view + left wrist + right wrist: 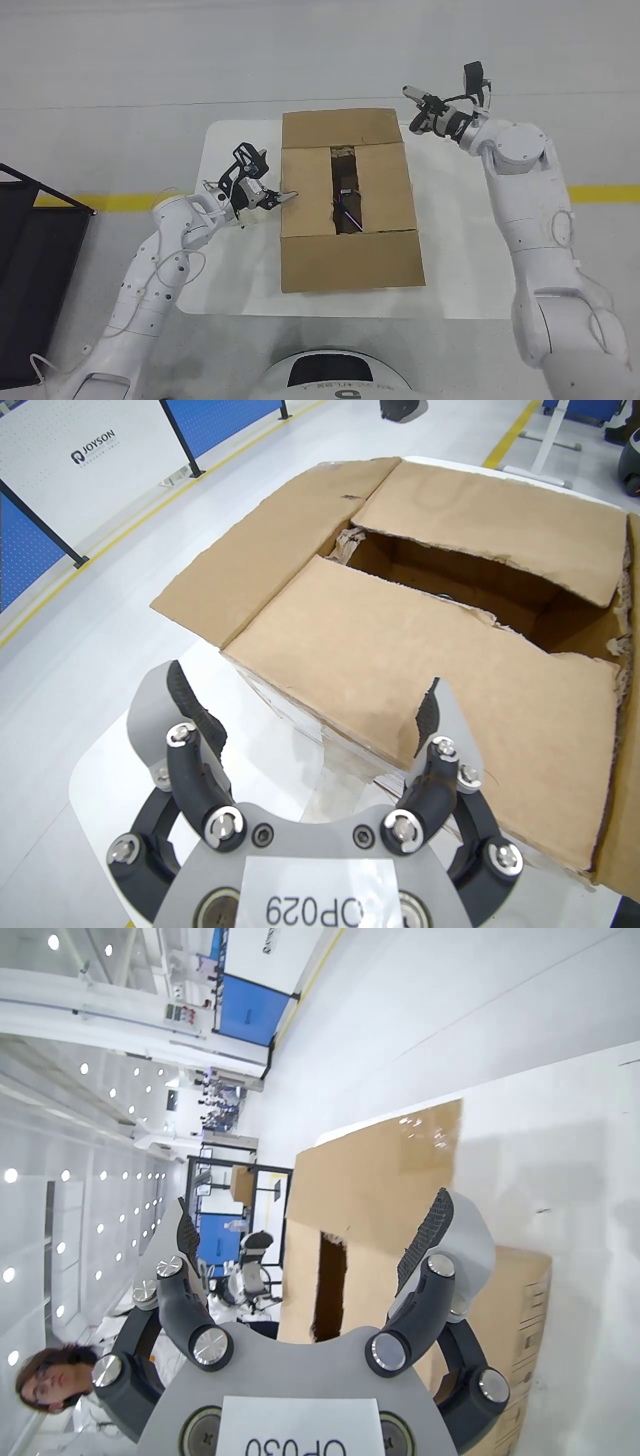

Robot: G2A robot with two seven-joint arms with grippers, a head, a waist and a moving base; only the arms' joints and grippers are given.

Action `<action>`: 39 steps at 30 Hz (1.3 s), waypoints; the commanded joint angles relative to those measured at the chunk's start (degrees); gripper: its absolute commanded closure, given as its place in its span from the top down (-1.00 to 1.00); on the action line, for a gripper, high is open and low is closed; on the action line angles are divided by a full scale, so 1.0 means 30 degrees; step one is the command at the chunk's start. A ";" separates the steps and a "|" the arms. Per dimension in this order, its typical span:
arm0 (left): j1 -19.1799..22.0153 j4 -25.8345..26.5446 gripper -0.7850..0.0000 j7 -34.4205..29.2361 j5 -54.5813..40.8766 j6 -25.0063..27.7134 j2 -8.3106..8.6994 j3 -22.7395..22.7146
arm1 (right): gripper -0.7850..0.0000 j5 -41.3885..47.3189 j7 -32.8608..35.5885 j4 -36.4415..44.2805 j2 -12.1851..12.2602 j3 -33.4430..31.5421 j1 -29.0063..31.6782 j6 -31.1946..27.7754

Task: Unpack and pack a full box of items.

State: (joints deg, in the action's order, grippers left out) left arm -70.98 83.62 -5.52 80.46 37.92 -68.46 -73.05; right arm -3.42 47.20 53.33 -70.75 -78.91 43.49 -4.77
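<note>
Box edge at your left gripper [305, 680]: the fingers are spread wide and hold nothing. They sit just beside the box [400, 650], level with its left flap [380, 670]. You cannot tell whether a pad touches the cardboard.
Right gripper [314, 1203]: it is equally wide and empty, off the far right corner and apart from the box.
Box position: upright in the middle of the white table [230, 150], between your two arms.
Flaps: the left flap and right flap [385, 188] are folded in over the opening, with a slot between them. The far flap [340, 128] and near flap [350, 260] lie spread outward.
Contents: a dark thing [347, 205] with a purple strand shows through the slot, too little to name.
Look: plain brown cardboard with ragged, torn flap edges and scuffed whitish tape down the left wall.
Risk, tearing: those edges look weak, so a pinch near a rip would likely pull a strip off instead of lifting the flap.
Risk, sliding: if you push sideways into the wall, the box may skate across the smooth table.
Risk, contents: if you reach in blind through the narrow slot, you may snag the flaps.
</note>
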 commanded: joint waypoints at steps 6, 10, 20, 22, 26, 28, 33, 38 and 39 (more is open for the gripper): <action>0.0000 0.0000 1.00 0.0000 0.0000 0.0000 0.0000 0.0000 | 1.00 -0.1188 -0.2809 -0.4264 -0.0390 0.1294 -0.2010 -0.0625; 0.0000 0.0000 1.00 0.0000 0.0000 0.0000 0.0000 0.0000 | 1.00 -0.1625 -0.3032 -0.5845 -0.0664 0.2104 -0.2662 -0.0837; 0.0000 0.0000 1.00 0.0000 0.0000 0.0000 0.0000 0.0000 | 1.00 0.1686 -0.0366 -0.9106 -0.1243 0.2171 -0.3994 -0.2025; 0.0000 0.0000 1.00 0.0000 0.0000 0.0000 0.0000 0.0000 | 1.00 0.3038 0.0948 -0.9573 -0.1245 0.1750 -0.4156 -0.2449; 0.0000 0.0000 1.00 0.0000 0.0000 0.0000 0.0000 0.0000 | 1.00 0.6377 0.4102 -1.0416 -0.1205 0.0628 -0.4343 -0.2785; 0.0000 0.0000 1.00 0.0000 0.0000 0.0000 0.0000 0.0000 | 1.00 0.7757 0.5297 -1.0778 -0.1173 0.0137 -0.4412 -0.2652; 0.0000 0.0000 1.00 0.0000 0.0000 0.0000 0.0000 0.0000 | 1.00 0.9254 0.7562 -1.1144 -0.1156 -0.0250 -0.4566 -0.2377; -0.0038 0.0142 1.00 0.0102 0.0026 -0.0026 0.0000 0.0039 | 1.00 0.8220 0.7634 -1.0864 -0.1278 0.0453 -0.4710 -0.2688; -0.0103 0.0366 1.00 0.0314 0.0172 0.0134 0.0019 0.0113 | 1.00 0.8028 0.7514 -1.0824 -0.1309 0.0589 -0.4729 -0.2728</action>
State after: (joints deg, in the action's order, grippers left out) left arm -71.10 84.02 -5.22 80.59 37.91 -68.45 -72.93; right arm 21.24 70.05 20.72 -74.59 -77.53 29.36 -12.85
